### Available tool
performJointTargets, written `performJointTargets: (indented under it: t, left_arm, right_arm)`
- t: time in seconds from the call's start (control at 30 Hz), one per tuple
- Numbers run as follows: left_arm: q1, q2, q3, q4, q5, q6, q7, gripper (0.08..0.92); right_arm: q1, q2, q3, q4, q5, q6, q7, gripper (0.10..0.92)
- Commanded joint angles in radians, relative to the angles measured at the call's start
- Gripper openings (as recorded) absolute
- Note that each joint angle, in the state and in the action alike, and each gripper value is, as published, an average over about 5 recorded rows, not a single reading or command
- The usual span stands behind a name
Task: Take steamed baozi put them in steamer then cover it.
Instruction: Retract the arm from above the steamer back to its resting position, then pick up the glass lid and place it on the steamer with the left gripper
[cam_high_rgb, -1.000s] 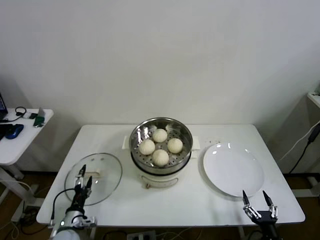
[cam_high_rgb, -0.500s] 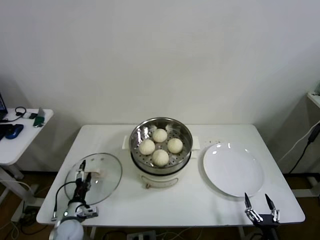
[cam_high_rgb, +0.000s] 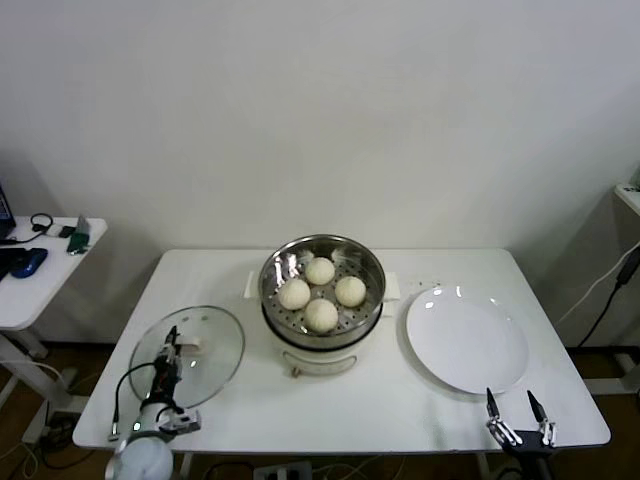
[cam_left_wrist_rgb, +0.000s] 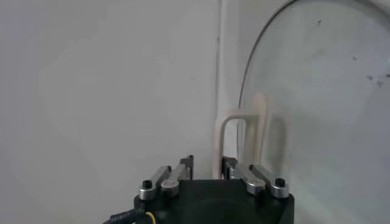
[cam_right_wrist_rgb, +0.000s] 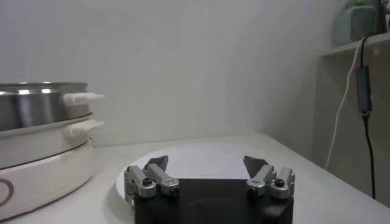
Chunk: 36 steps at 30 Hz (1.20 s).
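The steamer (cam_high_rgb: 322, 262) stands mid-table, shiny steel on a cream base, and also shows in the right wrist view (cam_right_wrist_rgb: 36, 106). Four steamed baozi (cam_high_rgb: 320, 314) lie on its perforated floor. The cover (cam_high_rgb: 210, 340), clear glass, lies flat on the table to the steamer's left. My left gripper (cam_high_rgb: 172, 345) hangs over the cover at its pale handle (cam_left_wrist_rgb: 241, 131). Its jaws are narrowed but still apart, with one leg of the handle between the fingertips (cam_left_wrist_rgb: 187, 164). My right gripper (cam_high_rgb: 517, 405) is wide open and empty at the front right table edge.
A flat white plate (cam_high_rgb: 466, 340) lies right of the steamer, just beyond my right gripper; it also shows in the right wrist view (cam_right_wrist_rgb: 201, 159). A side table (cam_high_rgb: 35, 270) with small items stands far left. A wall runs behind the table.
My left gripper has moved forward over the cover to its handle and its fingers have drawn closer together. My right gripper has stayed in place at the table's front edge.
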Motion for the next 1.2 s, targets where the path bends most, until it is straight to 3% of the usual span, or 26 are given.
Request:
performJointTargets:
  t: [0.03, 0.27, 0.57, 0.77, 0.93, 1.2]
  left_arm:
    - [-0.004, -0.006, 0.0, -0.017, -0.006, 0.005, -0.006, 0.307]
    - [0.021, 0.042, 0.006, -0.193, -0.09, 0.055, 0.058, 0.144]
    - [0.04, 0.248, 0.016, -0.54, -0.316, 0.3, 0.276, 0.14]
    - [-0.022, 0.355, 0.093, -0.692, -0.377, 0.499, 0.355, 0.14]
    - [-0.101, 0.339, 0.247, -0.751, -0.329, 0.607, 0.399, 0.14]
    - [-0.244, 0.193, 0.523, -0.727, -0.062, 0.669, 0.511, 0.14]
  right_arm:
    - [-0.001, 0.005, 0.005, 0.0, -0.008, -0.002, 0.004, 0.823]
    - [-0.003, 0.01, 0.023, 0.01, -0.038, -0.027, 0.03, 0.823]
    - [0.014, 0.034, 0.054, 0.024, -0.138, -0.084, 0.093, 0.823]
    - [0.012, 0.027, 0.052, 0.047, -0.142, -0.13, 0.071, 0.823]
    - [0.003, 0.02, 0.047, 0.068, -0.142, -0.143, 0.039, 0.823]
    - [0.009, 0.018, 0.041, 0.078, -0.143, -0.144, 0.031, 0.823]
